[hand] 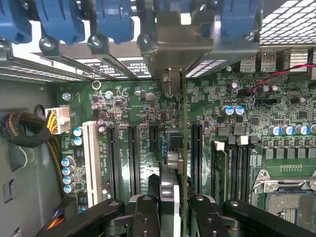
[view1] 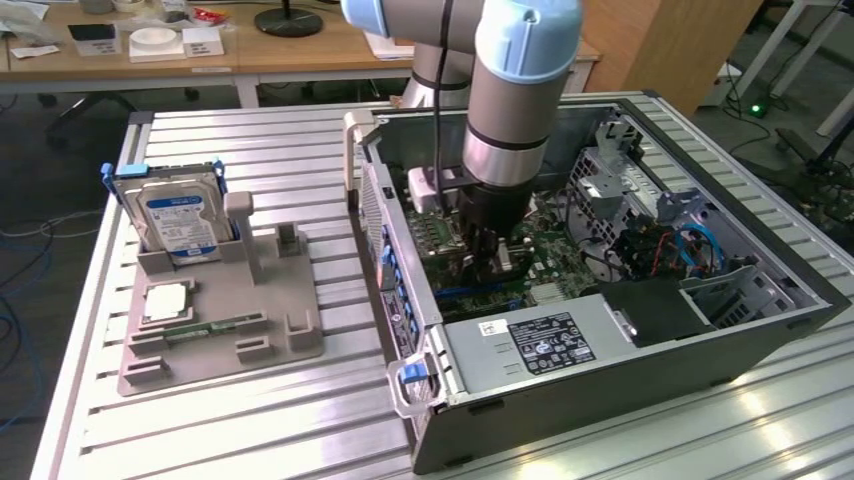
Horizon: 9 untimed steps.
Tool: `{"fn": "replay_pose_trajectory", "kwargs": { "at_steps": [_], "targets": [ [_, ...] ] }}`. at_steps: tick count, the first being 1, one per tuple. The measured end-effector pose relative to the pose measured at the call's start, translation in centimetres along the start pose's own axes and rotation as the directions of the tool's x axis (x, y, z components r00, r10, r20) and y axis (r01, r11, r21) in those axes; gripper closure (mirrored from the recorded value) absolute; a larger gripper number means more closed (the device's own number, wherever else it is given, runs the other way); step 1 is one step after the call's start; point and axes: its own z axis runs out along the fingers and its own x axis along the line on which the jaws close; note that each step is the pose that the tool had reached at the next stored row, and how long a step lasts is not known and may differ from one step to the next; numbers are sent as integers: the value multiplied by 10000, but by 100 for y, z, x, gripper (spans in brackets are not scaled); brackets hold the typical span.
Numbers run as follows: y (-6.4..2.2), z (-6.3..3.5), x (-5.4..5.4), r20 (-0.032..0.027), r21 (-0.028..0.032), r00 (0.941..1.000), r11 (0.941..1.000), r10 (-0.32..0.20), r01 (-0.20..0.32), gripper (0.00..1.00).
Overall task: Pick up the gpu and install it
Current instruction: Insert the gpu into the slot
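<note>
Wrist view showed the gripper (hand: 173,207) closed on the gpu (hand: 183,148), held on edge just above the motherboard (hand: 148,113), its bracket at the rear slot openings. To do this step well, the card edge should stay parallel with the black expansion slot (hand: 196,153) and go down straight.

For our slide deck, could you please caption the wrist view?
End effector holding the gpu edge-on above the motherboard, its bracket toward the case's rear slots.
</note>
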Motion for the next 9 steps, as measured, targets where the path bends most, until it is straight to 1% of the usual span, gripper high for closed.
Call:
{"fn": "replay_pose_trajectory", "kwargs": {
  "at_steps": [9],
  "targets": [
    [4,6,0,0,0,10000,10000,1,-1,72]
  ]
}}
